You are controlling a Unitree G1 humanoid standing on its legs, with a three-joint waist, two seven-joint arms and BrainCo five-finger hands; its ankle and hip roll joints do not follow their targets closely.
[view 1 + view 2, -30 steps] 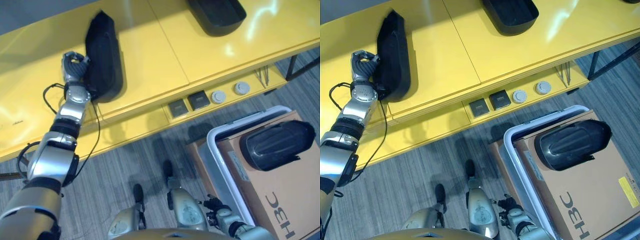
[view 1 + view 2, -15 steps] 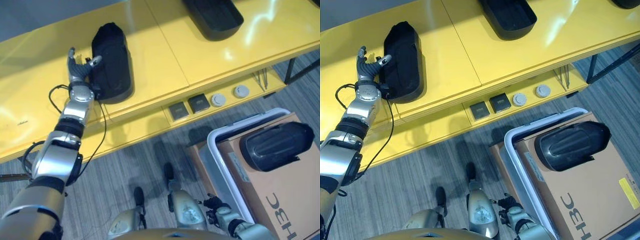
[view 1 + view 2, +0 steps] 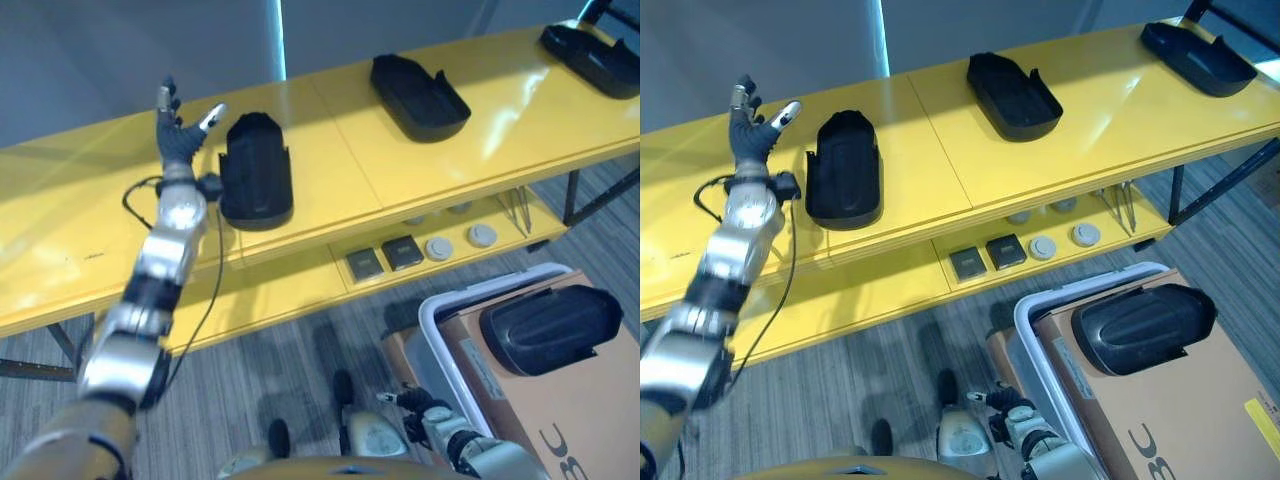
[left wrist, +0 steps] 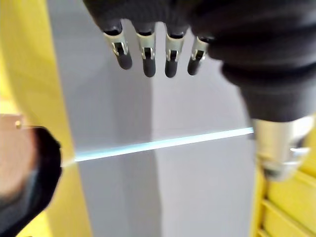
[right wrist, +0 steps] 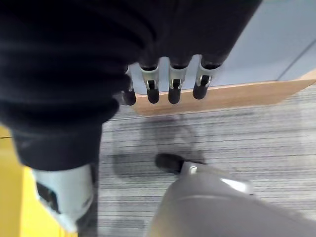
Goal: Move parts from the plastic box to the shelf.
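Glossy yellow shelf (image 3: 940, 150), smooth and reflective, runs across the scene with a seam between its panels. Three matte black moulded parts lie on it: a shell-shaped part (image 3: 844, 167) with raised side walls nearest the left hand, a second black part (image 3: 1012, 94) further along, and a third black part (image 3: 1197, 44) at the far end. Down on the grey striped carpet (image 3: 860, 370), the white-rimmed plastic box (image 3: 1035, 330) holds a cardboard carton (image 3: 1160, 410), and one rounded black part (image 3: 1143, 327) rests on top of that carton.

Left hand (image 3: 753, 125) is up over the shelf, fingers straight and spread, thumb out to the side, holding nothing and just beside the shell-shaped part, not touching it. In its wrist view the fingers (image 4: 148, 61) hang straight. Right hand (image 5: 170, 84) is low near the floor, fingers relaxed in a row, empty.

Bare yellow surface lies between the parts, and open shelf to the left of the left hand.
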